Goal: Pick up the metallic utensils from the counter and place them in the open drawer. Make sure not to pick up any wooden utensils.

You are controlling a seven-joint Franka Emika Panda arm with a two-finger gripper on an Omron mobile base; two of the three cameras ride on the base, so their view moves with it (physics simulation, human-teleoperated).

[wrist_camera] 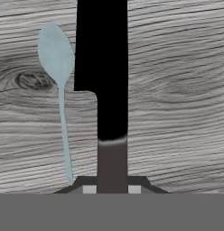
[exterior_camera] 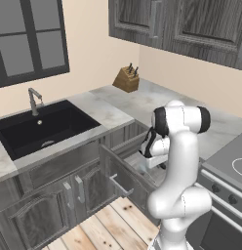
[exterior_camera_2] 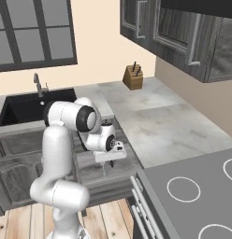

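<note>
We look down along the gripper (wrist_camera: 112,189) in the hand view and see its two finger tips closed on the handle of the knife (wrist_camera: 102,67) — the dark blade runs straight up the picture over the pale wood-grain floor of the open drawer (exterior_camera: 124,183). Just left of the blade lies the spoon (wrist_camera: 57,85), bowl toward the top, handle trailing down beside the knife; whether the two touch we cannot quite tell.

In the left base view the drawer stands pulled out below the front edge of the counter (exterior_camera: 142,102), and the hand hangs low over it. The right base view shows the gripper (exterior_camera_2: 111,161) pointing down into the drawer — the knife is too small there to make out.
</note>
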